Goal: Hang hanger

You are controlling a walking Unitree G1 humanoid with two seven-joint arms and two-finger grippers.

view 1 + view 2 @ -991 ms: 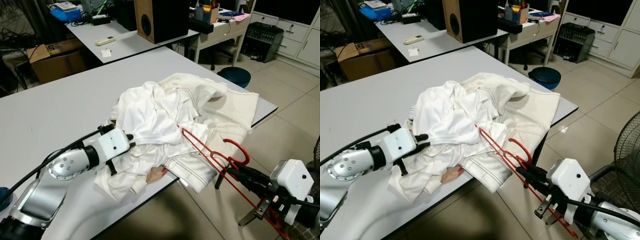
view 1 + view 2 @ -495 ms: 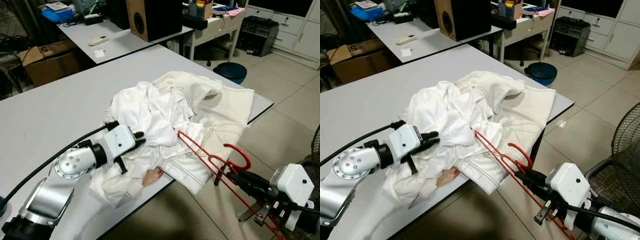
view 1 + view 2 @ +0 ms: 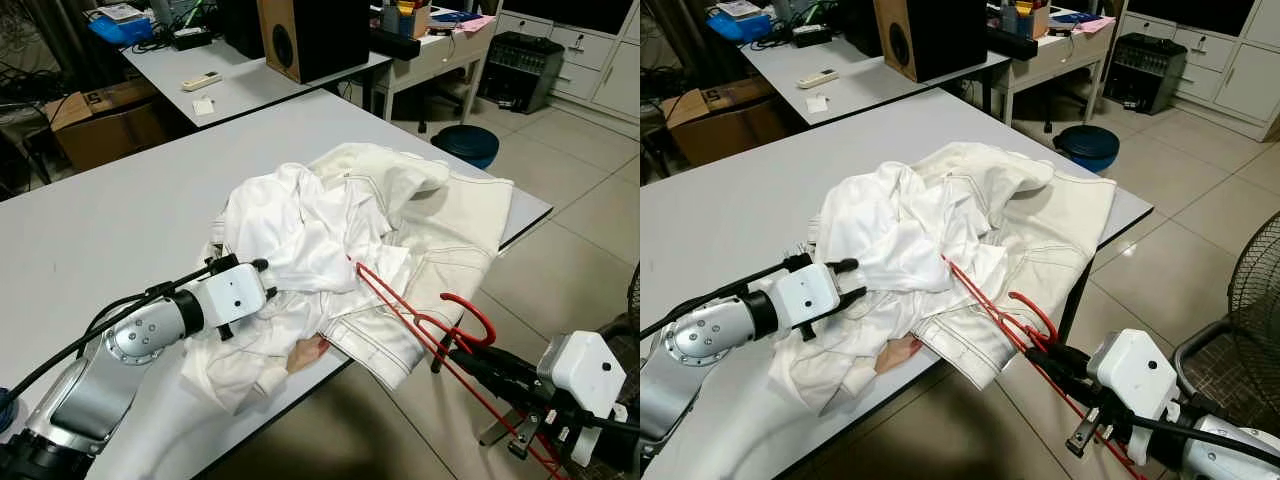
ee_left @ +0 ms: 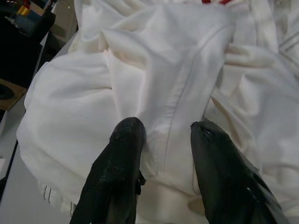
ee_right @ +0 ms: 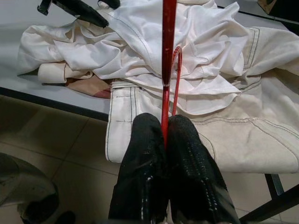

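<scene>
Two grippers split your work: right gripper (image 5: 164, 140) jaws clench the red wire hanger (image 3: 420, 315) into the crumpled white garment (image 3: 330, 240) — left gripper (image 4: 161, 135), jaws parted, hovers at it on the grey tabletop (image 3: 110, 210)

Our left gripper (image 4: 161, 140) reaches forward, fingers (image 4: 122, 154) spread apart; our right gripper (image 5: 164, 140) extends low at the right, fingers (image 5: 142, 154) pressed together

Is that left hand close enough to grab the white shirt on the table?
Probably yes. The left hand is already at the white shirt, its open fingers straddling a fold of the cloth, with nothing between them. The right hand is busy, shut on the red hanger.
</scene>
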